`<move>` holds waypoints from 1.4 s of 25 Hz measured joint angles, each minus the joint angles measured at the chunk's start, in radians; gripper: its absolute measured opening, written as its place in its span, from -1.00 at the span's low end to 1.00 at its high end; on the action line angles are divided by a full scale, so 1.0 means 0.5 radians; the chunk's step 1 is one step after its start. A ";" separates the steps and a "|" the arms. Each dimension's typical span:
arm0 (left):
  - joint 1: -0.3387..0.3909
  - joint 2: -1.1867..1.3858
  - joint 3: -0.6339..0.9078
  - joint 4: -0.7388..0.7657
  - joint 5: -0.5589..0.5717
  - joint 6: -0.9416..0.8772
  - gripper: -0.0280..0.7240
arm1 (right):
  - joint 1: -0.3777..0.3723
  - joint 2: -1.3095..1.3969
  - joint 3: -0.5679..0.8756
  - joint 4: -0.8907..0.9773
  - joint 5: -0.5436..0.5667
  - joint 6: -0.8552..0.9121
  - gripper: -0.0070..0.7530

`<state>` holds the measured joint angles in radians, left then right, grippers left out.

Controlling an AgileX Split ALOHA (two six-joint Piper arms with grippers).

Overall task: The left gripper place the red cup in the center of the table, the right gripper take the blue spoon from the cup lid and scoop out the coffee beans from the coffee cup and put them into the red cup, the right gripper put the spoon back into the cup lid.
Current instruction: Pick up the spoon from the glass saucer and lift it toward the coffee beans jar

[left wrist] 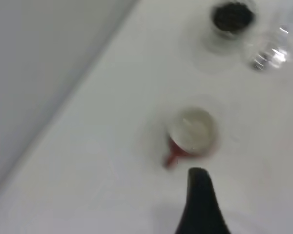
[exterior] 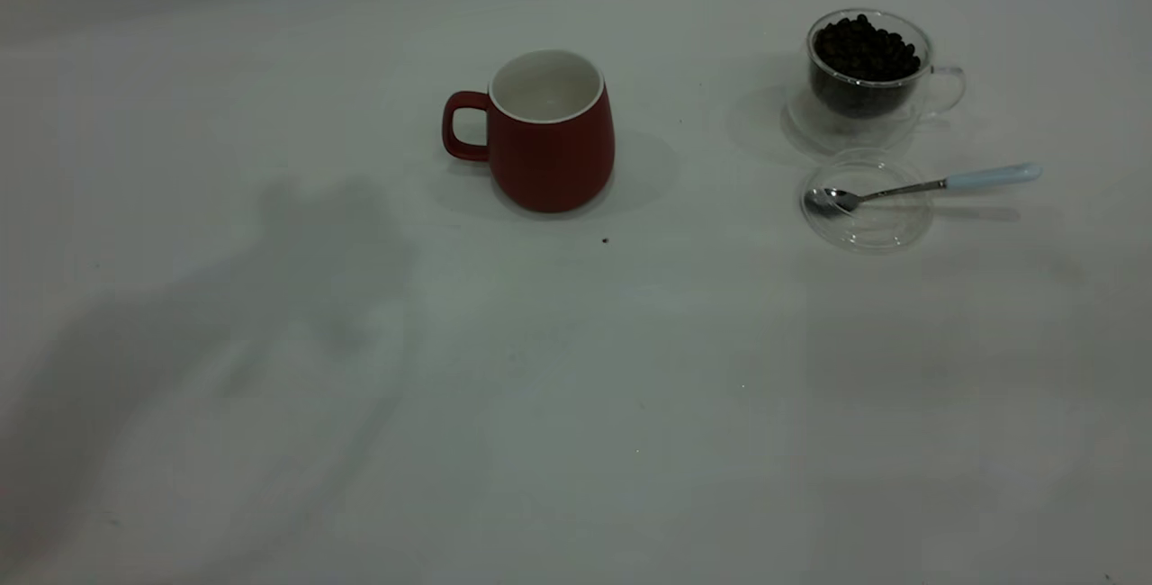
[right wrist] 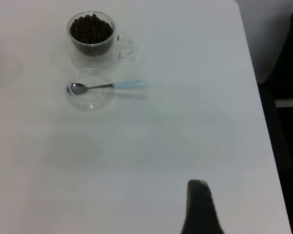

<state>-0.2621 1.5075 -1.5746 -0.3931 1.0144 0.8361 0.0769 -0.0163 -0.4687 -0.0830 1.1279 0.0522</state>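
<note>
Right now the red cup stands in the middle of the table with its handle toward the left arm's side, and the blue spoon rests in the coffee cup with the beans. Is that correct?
Not quite. The blue spoon rests with its bowl in the clear cup lid, beside the coffee cup, as the exterior view shows. The red cup is as described.

Each wrist view shows just one dark tool [left wrist: 201, 202] fingertip [right wrist: 200, 208].
</note>
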 joint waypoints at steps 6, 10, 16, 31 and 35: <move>0.082 -0.379 0.064 0.329 0.303 -0.849 0.64 | 0.000 0.000 0.000 0.000 0.000 0.000 0.45; 0.082 -0.671 0.327 0.477 0.303 -1.104 0.64 | 0.000 0.000 0.000 0.000 0.000 0.000 0.45; 0.082 -1.167 1.051 0.565 0.303 -1.385 0.64 | 0.000 0.000 0.000 0.000 0.000 0.000 0.45; 0.082 -2.221 2.162 0.571 0.203 -1.516 0.64 | 0.000 0.000 0.000 0.000 0.000 0.000 0.45; 0.106 -2.515 2.162 0.569 0.216 -1.516 0.64 | 0.000 0.000 0.000 0.000 0.000 0.000 0.45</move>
<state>-0.2090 0.2500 -0.4936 -0.1088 1.1223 0.0780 0.0769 -0.0163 -0.4687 -0.0830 1.1279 0.0522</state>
